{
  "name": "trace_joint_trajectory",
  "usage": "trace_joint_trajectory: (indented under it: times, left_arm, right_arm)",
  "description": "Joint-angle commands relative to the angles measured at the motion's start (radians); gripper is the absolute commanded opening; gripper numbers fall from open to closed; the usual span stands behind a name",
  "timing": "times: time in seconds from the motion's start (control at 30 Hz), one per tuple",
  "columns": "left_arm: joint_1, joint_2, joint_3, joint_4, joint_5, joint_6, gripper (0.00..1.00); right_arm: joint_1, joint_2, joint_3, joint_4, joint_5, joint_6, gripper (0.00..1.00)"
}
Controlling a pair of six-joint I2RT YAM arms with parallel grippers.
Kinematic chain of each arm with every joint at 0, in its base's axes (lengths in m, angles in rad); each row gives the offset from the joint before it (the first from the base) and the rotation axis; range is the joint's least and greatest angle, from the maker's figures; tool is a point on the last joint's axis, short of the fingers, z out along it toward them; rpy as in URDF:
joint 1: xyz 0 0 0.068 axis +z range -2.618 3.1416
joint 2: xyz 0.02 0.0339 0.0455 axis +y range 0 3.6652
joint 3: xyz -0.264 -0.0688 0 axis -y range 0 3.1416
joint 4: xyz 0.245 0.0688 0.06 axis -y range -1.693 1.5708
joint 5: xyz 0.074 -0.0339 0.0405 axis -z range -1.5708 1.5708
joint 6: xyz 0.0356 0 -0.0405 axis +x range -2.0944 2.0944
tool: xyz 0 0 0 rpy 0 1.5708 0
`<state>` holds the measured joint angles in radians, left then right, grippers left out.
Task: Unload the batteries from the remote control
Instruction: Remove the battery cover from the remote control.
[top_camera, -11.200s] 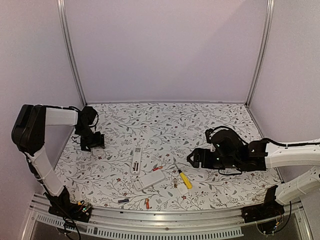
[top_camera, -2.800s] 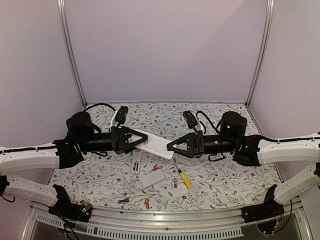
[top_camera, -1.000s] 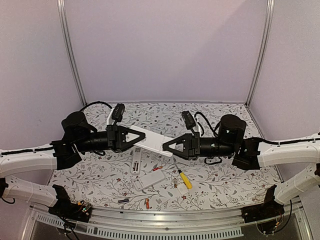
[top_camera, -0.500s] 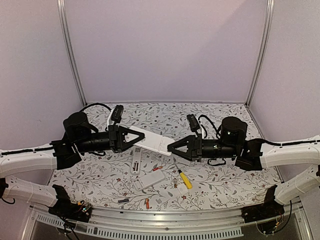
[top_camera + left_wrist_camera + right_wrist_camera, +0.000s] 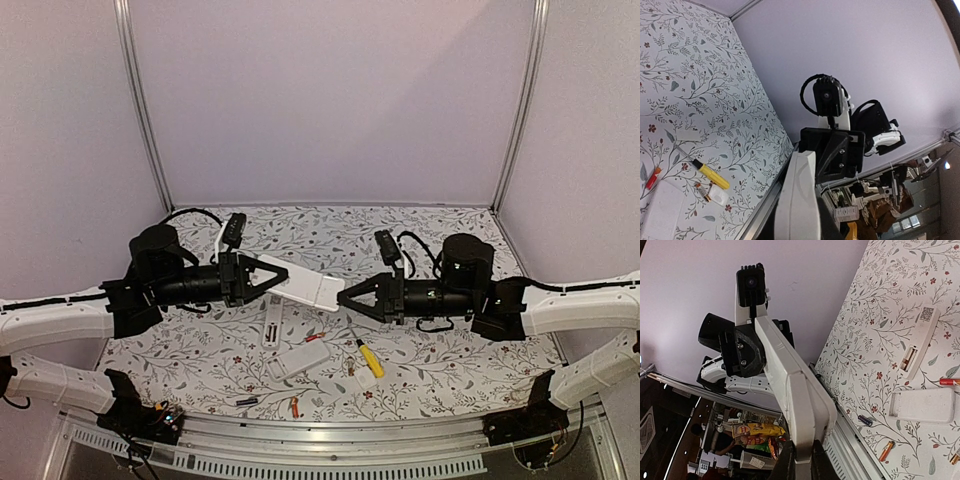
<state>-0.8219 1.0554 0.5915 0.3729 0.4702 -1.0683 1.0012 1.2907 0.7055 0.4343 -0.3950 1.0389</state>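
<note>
A white remote control [image 5: 310,289] hangs in the air above the mat between both arms. My left gripper [image 5: 284,275] is shut on its left half. My right gripper [image 5: 343,297] is shut on its right end, the fingers [image 5: 788,455] pinching the thin edge. In the wrist views the remote control [image 5: 799,187] [image 5: 790,375] is seen close up, and its battery bay is hidden. Loose batteries lie on the mat: a red one [image 5: 314,337], an orange one [image 5: 294,406] and a dark one [image 5: 246,401].
A narrow white remote [image 5: 272,325] with an open bay lies below the arms, and a flat white remote body [image 5: 298,358] lies beside it. A yellow-handled screwdriver [image 5: 369,358] and a small white cover plate [image 5: 365,380] lie to the right. A metal rail [image 5: 320,440] runs along the near edge.
My right gripper has drawn back a little to the right and closed on the remote's end. The remote's right end has shifted slightly right with it. The left grip is unchanged.
</note>
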Motion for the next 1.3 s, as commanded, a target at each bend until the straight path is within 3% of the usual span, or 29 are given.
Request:
trace_joint_trajectory:
  times: [0.0, 0.5, 0.73, 1.27]
  left_arm:
    - [0.001, -0.001, 0.004, 0.048, 0.018, 0.006, 0.0]
    - [-0.001, 0.022, -0.002, 0.104, 0.066, -0.012, 0.0]
    - [0.005, 0.01, -0.013, 0.078, 0.028, -0.016, 0.0]
    - [0.154, -0.032, -0.052, 0.011, 0.042, -0.035, 0.0]
  right_arm:
    - [-0.004, -0.011, -0.006, -0.007, 0.013, 0.001, 0.09]
    - [-0.004, 0.074, 0.036, 0.046, -0.021, 0.005, 0.13]
    - [-0.004, 0.075, 0.027, 0.049, -0.012, 0.013, 0.03]
    - [-0.008, -0.038, -0.044, 0.005, 0.049, 0.028, 0.0]
